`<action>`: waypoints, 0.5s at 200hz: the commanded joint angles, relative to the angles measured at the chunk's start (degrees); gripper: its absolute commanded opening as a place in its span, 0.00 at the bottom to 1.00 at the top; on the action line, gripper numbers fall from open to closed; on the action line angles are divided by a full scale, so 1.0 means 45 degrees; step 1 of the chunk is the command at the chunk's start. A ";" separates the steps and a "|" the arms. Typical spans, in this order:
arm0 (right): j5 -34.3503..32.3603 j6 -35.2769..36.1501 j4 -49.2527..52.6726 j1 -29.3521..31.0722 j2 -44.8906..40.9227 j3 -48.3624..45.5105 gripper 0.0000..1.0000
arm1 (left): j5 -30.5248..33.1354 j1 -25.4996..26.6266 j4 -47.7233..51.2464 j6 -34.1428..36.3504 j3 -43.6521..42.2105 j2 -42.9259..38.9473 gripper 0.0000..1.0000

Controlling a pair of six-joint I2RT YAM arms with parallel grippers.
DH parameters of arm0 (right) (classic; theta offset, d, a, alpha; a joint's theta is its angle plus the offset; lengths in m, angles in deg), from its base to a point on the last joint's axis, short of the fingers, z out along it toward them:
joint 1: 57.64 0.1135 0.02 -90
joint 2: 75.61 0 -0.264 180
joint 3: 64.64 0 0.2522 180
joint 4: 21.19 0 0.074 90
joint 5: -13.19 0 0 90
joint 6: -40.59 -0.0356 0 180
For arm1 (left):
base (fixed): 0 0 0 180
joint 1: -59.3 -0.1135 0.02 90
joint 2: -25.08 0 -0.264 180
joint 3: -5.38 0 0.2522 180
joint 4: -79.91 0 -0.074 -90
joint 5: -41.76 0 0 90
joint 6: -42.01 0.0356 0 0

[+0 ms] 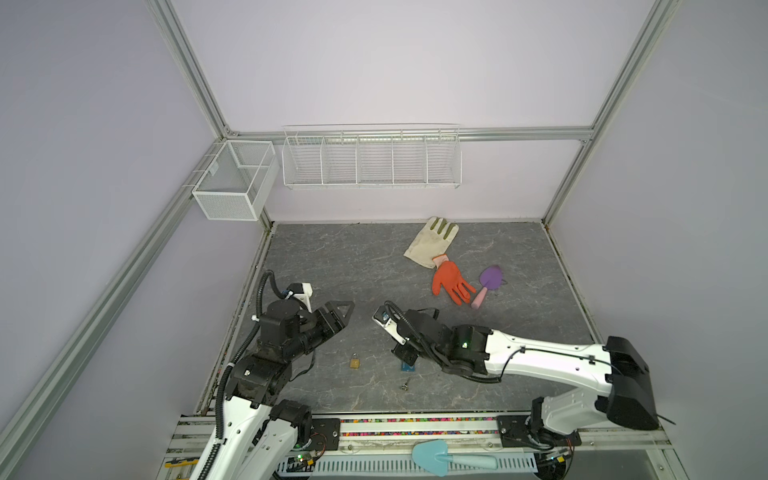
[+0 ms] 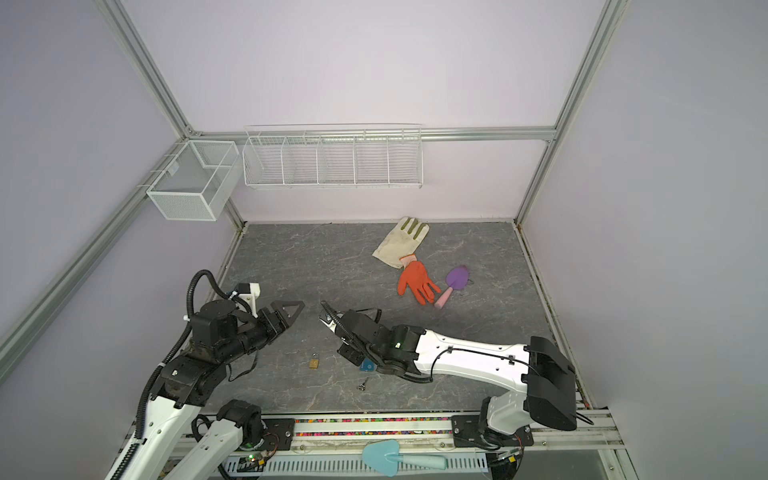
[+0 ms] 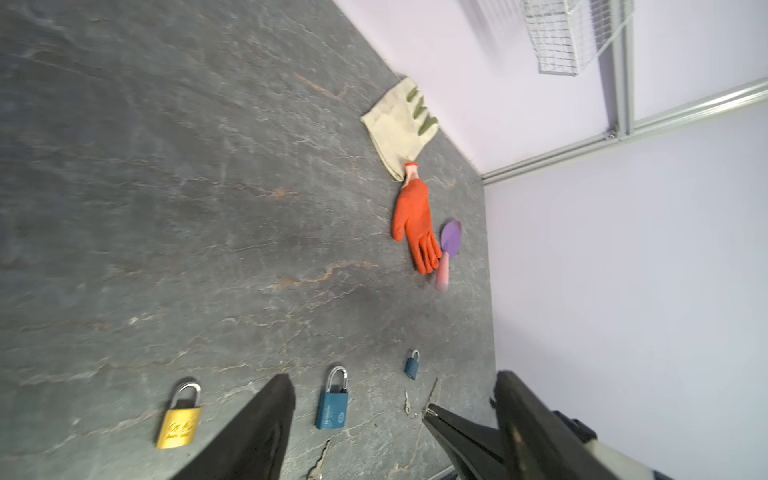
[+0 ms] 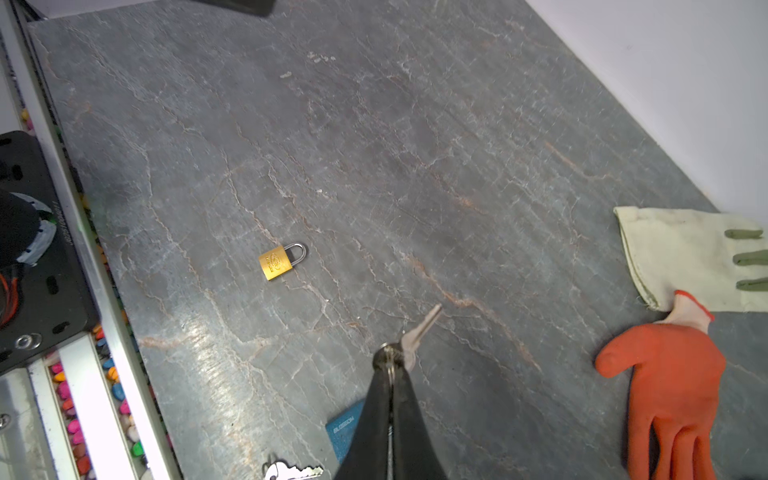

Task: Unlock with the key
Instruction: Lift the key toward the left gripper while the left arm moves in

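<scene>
Grey veined tabletop (image 1: 332,266) w/ brass padlock (image 1: 354,363); lilac walls (image 1: 395,62), wire rack (image 1: 371,164).

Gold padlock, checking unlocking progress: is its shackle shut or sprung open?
Shut. The gold padlock lies flat with both shackle legs seated in its body, as both wrist views show.

Dark grey marble-look tabletop (image 1: 332,257). Near the front, all lying flat and apart: gold padlock (image 1: 354,363), blue padlock (image 3: 332,405), smaller blue padlock (image 3: 412,365), loose keys (image 1: 405,385). Toward the back: cream glove (image 1: 432,243) touching orange glove (image 1: 451,282), pink-handled purple trowel (image 1: 491,275) just beside.
</scene>
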 commanded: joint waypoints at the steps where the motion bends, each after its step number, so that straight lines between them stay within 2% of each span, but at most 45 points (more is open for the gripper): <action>1: 0.0686 0.1377 -0.0277 -0.0090 -0.0499 -0.0240 0.06 | -0.0989 0.0613 -0.2131 -0.0024 -0.0314 0.0241 0.74; 61: 0.0808 0.1726 0.0325 -0.0193 -0.0857 0.0101 0.06 | -0.0382 0.2904 -0.3587 0.0286 -0.0097 0.2021 0.62; 100: 0.0509 0.1806 0.0313 -0.0191 -0.1263 0.0004 0.06 | 0.0058 0.3731 -0.3948 0.0004 -0.0179 0.2784 0.52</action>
